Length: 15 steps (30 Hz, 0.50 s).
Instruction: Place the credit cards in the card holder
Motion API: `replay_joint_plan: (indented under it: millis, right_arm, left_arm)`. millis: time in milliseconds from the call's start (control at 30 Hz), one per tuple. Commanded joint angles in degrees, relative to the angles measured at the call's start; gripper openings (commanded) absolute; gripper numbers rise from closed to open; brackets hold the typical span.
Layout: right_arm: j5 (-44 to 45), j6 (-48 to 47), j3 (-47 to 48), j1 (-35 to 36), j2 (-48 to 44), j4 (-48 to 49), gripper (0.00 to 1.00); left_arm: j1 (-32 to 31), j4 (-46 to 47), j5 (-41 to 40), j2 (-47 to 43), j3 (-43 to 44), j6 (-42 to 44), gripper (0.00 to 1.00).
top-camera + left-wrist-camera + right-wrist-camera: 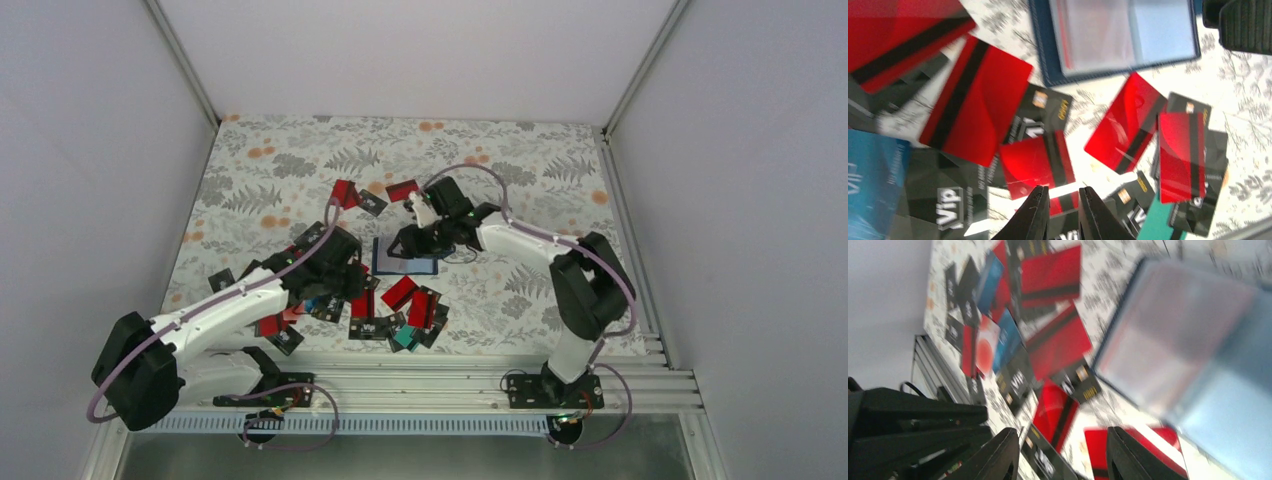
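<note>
Card holder [408, 264] lies splayed open mid-table, navy rim around pale clear sleeves, facing up for loading. Right gripper [1062, 432] hovers at its 12 o'clock edge, jaws wide and empty, probably to steady it. Left gripper [1063, 191], at 9 o'clock, barely parted and gripping nothing, hangs over the credit cards [975, 105] strewn from 6 to 9.

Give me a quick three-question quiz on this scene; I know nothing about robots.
1. True or false: the card holder lies open.
2. Most of the loose credit cards are: A) green, B) red, C) yellow.
3. What does the right gripper hold?
Key: 1 true; 2 B; 3 nothing, its jaws stand apart and empty.
</note>
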Motion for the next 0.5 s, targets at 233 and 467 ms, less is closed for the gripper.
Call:
replay_joint_plan:
  millis: [233, 467]
  right_arm:
    - [7.50, 5.23, -26.38, 0.61, -18.62, 1.54, 0.49]
    - [12.70, 9.54, -35.20, 0.49, -26.51, 1.36, 0.50]
  left_arm:
    - [-14.20, 7.41, 1.64, 4.68, -2.82, -8.12, 0.34]
    - [-22.69, 8.06, -2.01, 18.92, 5.94, -10.11, 0.56]
